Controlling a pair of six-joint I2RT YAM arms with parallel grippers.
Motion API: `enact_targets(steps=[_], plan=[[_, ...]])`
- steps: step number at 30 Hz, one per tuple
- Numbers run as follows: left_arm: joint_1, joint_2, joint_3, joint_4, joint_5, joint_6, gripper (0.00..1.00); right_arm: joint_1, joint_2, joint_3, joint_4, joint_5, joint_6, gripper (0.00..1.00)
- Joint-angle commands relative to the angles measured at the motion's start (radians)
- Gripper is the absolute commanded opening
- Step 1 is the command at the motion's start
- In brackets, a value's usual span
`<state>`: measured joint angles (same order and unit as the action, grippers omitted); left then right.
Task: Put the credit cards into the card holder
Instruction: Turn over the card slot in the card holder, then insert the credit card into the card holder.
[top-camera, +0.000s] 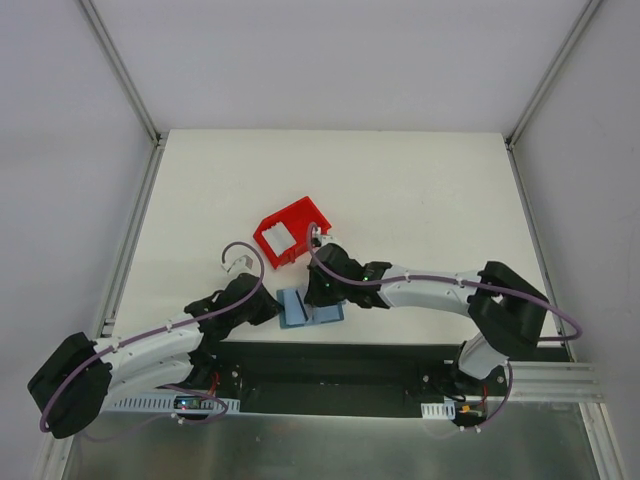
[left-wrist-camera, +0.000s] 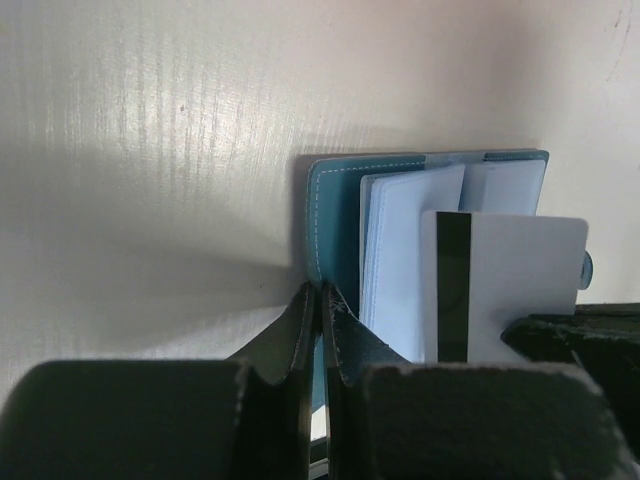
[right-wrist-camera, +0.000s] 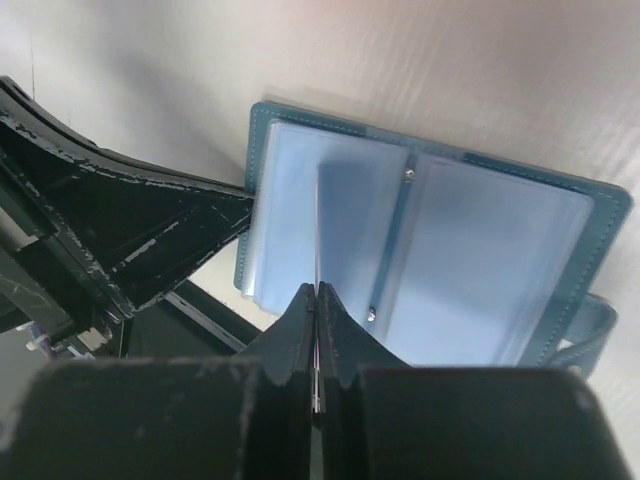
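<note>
The teal card holder (top-camera: 300, 310) lies open on the table just in front of the arm bases, its pale blue pockets facing up (right-wrist-camera: 480, 250). My left gripper (left-wrist-camera: 320, 296) is shut on the card holder's left edge (left-wrist-camera: 335, 200), pinning it. My right gripper (right-wrist-camera: 317, 292) is shut on a white credit card (right-wrist-camera: 317, 220). That card appears edge-on in the right wrist view, standing upright over the left-hand pockets. In the left wrist view the same credit card (left-wrist-camera: 515, 285) shows a black magnetic stripe. From above, the right gripper (top-camera: 320, 293) hangs directly over the holder, with the left gripper (top-camera: 270, 306) beside it.
A red plastic bin (top-camera: 290, 232) lies tipped on the table just behind the holder, close to the right wrist. The black base rail (top-camera: 330, 365) runs along the near table edge. The table is bounded by metal frame posts (top-camera: 130, 250) left and right.
</note>
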<state>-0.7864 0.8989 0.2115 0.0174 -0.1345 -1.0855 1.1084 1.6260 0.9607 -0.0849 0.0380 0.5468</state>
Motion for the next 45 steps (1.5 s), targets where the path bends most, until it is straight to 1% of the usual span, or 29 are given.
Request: enact_targets(steps=[1, 4, 5, 9, 14, 27, 30, 38, 42, 45], plan=[[-0.007, 0.032, -0.052, -0.022, -0.025, -0.013, 0.00, -0.068, -0.122, -0.112, 0.166, -0.027, 0.042, 0.00], [-0.007, 0.047, -0.063, -0.022, -0.020, -0.017, 0.00, -0.108, -0.176, -0.201, 0.238, -0.027, 0.068, 0.00], [-0.007, 0.051, -0.063, 0.002, -0.017, -0.016, 0.00, -0.117, -0.184, -0.221, 0.250, -0.061, 0.071, 0.00], [-0.007, 0.081, -0.057, 0.016, -0.016, -0.010, 0.00, -0.139, -0.183, -0.295, 0.330, -0.079, 0.100, 0.00], [-0.007, 0.123, -0.044, 0.036, -0.008, 0.004, 0.00, -0.147, -0.143, -0.333, 0.430, -0.112, 0.137, 0.00], [-0.007, 0.132, -0.041, 0.044, -0.002, 0.027, 0.00, -0.188, -0.029, -0.370, 0.543, -0.179, 0.168, 0.00], [-0.007, 0.135, -0.038, 0.041, -0.001, 0.036, 0.00, -0.199, -0.035, -0.390, 0.591, -0.196, 0.180, 0.00], [-0.005, 0.135, -0.038, 0.030, -0.007, 0.041, 0.00, -0.202, -0.181, -0.398, 0.527, -0.118, 0.131, 0.00], [-0.005, 0.133, -0.037, 0.027, -0.011, 0.041, 0.00, -0.203, -0.190, -0.382, 0.507, -0.127, 0.119, 0.00], [-0.007, 0.138, -0.031, 0.026, -0.013, 0.047, 0.00, -0.203, -0.157, -0.372, 0.507, -0.144, 0.128, 0.00]])
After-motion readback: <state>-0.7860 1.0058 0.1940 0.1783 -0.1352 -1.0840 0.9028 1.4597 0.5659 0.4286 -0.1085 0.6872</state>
